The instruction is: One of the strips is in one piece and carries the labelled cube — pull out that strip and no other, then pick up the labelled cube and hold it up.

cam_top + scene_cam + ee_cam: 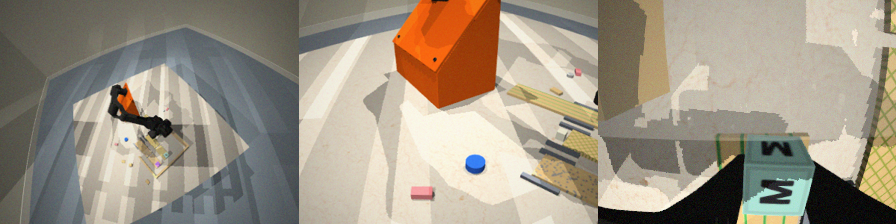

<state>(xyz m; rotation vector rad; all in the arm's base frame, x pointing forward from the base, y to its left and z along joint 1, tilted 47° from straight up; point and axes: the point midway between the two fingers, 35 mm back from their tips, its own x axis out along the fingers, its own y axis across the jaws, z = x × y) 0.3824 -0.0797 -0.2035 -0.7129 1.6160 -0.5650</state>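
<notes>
The teal cube marked M [778, 187] has the gripper's [164, 128] [778, 172] black jaws clamped on it, one against its left side and one against its right in the wrist view. It sits at the end of the green-lined strip [557, 105] [730, 144]. The arm [136, 119] reaches rightward from the orange base [127, 100] [467, 75], gripper over the wooden frame's [181, 140] far side. Left of the strips lies a blue disc [126, 140] [475, 163].

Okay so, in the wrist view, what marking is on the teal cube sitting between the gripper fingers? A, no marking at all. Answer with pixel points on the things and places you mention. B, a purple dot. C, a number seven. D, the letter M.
D: the teal cube [778, 175] shows a black letter M on both of the faces turned to the wrist camera.
</notes>
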